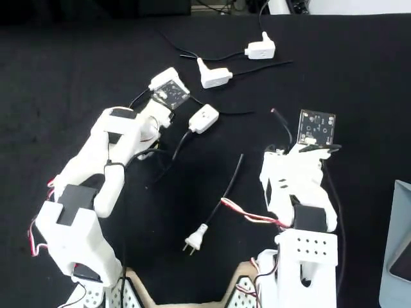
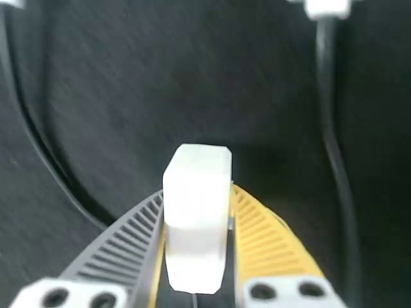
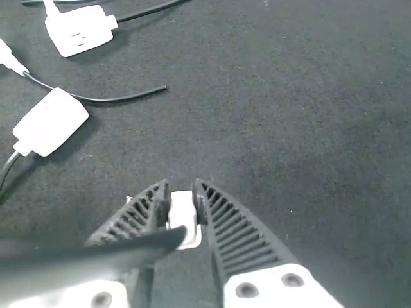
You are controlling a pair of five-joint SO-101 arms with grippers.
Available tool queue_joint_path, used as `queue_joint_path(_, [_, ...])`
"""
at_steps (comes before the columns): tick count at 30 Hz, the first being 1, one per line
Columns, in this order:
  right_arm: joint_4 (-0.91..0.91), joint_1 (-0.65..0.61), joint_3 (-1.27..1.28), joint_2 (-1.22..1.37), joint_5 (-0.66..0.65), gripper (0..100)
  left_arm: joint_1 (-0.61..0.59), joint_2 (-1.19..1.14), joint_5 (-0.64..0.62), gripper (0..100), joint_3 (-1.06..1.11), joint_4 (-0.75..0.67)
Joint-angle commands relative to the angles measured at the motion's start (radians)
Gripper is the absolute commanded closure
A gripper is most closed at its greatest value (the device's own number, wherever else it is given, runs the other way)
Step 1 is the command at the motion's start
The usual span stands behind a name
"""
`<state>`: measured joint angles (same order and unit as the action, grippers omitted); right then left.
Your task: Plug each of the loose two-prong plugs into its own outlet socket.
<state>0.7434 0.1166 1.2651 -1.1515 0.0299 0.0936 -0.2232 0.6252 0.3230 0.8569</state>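
Observation:
My left gripper (image 2: 196, 256) is shut on a white block-shaped socket body (image 2: 196, 212), held just above the black cloth; in the high view it sits at the upper left (image 1: 169, 88). My right gripper (image 3: 182, 199) is shut on a small white plug (image 3: 184, 221), with a black cable crossing in front of it; from above it is at mid right (image 1: 315, 130). Four white sockets lie on the cloth: one far back (image 1: 260, 48), one beside it (image 1: 214, 76), one nearer (image 1: 203, 118), one partly behind my left gripper. A loose two-prong plug (image 1: 194, 239) with a black cable lies at front centre.
Black cloth covers the table (image 1: 359, 77). Thin black cables trail from the sockets across the middle. A grey-blue object (image 1: 397, 250) stands at the right edge. In the right wrist view, a socket with slots (image 3: 80, 29) and a plain one (image 3: 50, 122) lie ahead.

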Motion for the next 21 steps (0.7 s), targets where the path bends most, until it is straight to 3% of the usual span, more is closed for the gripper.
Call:
queue_joint_path(1, [-0.02, -0.012, -0.012, -0.005, -0.006, 98.7, -0.007, 0.175, -0.061, 97, -0.028, 0.201])
queue_joint_path(6, [-0.02, -0.012, -0.01, -0.005, -0.006, 98.7, 0.054, 0.318, -0.133, 97, -0.013, 0.364])
queue_joint_path(10, [-0.02, -0.012, -0.01, -0.005, -0.006, 98.7, 0.15, 0.379, -0.187, 97, 0.097, 0.374])
queue_joint_path(17, [-0.02, -0.012, -0.008, -0.005, -0.006, 98.7, 0.239, 0.362, -0.224, 96, 0.298, 0.18])
queue_joint_path(21, [-0.02, -0.012, -0.008, -0.005, -0.006, 98.7, 0.229, 0.35, -0.226, 82, 0.354, 0.132])
